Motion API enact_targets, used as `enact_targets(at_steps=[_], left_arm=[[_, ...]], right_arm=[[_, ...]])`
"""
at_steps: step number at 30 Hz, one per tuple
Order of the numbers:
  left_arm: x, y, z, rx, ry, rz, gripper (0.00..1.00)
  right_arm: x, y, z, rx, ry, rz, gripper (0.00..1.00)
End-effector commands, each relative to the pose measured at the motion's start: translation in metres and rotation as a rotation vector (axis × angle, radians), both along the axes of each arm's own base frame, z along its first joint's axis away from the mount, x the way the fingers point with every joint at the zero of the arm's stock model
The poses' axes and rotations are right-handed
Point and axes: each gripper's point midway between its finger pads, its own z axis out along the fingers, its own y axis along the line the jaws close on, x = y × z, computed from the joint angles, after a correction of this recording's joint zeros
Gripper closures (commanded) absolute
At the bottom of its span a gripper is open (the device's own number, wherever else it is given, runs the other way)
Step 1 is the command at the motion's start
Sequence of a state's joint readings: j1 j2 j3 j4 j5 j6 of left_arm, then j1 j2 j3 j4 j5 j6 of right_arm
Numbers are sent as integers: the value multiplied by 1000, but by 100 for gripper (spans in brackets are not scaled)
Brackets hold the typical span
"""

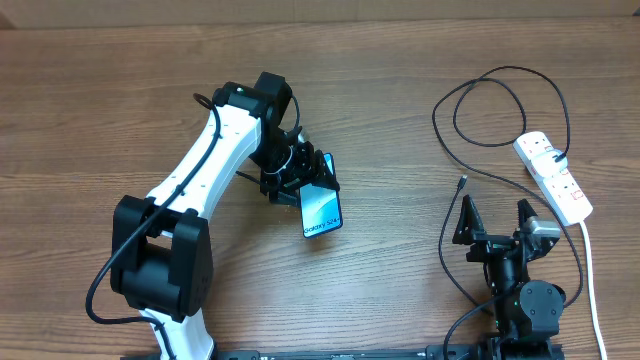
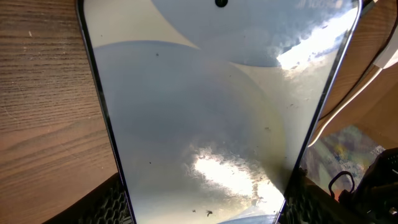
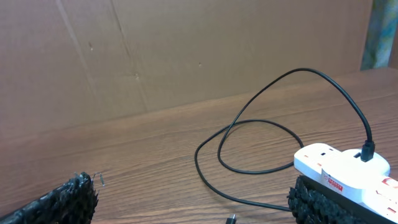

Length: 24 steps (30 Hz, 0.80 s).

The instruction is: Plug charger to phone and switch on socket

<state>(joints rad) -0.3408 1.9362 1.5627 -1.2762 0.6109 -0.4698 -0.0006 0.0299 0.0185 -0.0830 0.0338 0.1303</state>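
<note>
The phone point(image 1: 321, 209) with its light blue screen and "Galaxy S24+" text is held tilted near the table's middle. My left gripper point(image 1: 298, 178) is shut on its upper end; in the left wrist view the phone point(image 2: 211, 118) fills the frame between the fingers. The black charger cable point(image 1: 480, 110) loops at the right, plugged into the white socket strip point(image 1: 553, 176). Its small plug tip point(image 1: 461, 183) lies free on the wood. My right gripper point(image 1: 495, 218) is open and empty just below that tip. In the right wrist view the cable point(image 3: 249, 124), socket point(image 3: 342, 168) and tip point(image 3: 231, 219) show.
The socket's thick white cord point(image 1: 592, 280) runs down the right side toward the front edge. A brown cardboard wall point(image 3: 155, 50) stands behind the table. Bare wood point(image 1: 400, 90) lies between the two arms.
</note>
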Motion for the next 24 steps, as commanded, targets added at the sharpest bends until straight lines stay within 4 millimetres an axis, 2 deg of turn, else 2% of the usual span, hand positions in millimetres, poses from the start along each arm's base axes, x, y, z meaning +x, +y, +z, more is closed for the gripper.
enact_targets(at_steps=[1,5,10,13,15,18,24], left_arm=[[4,-10,10,-46,-1,5,55],[3,-10,10,-46,-1,5,54],[4,-10,10,-46,-1,5,55],[5,-10,10,-47,-4,13,54],[7,-11,10,-47,-4,25,55],[10,-13,10,-48,-3,48,55],[24,-28,19,-141,-27,87,53]], right_arm=[[0,-3,-4,-3,7,-16,0],[0,11,-5,4,9,65,0],[-7,54,2,38,-11,322,0],[-22,87,3,246,40,522,0],[-29,99,3,388,93,594,0],[-37,109,3,571,170,649,0],[-36,108,3,680,205,633,0]])
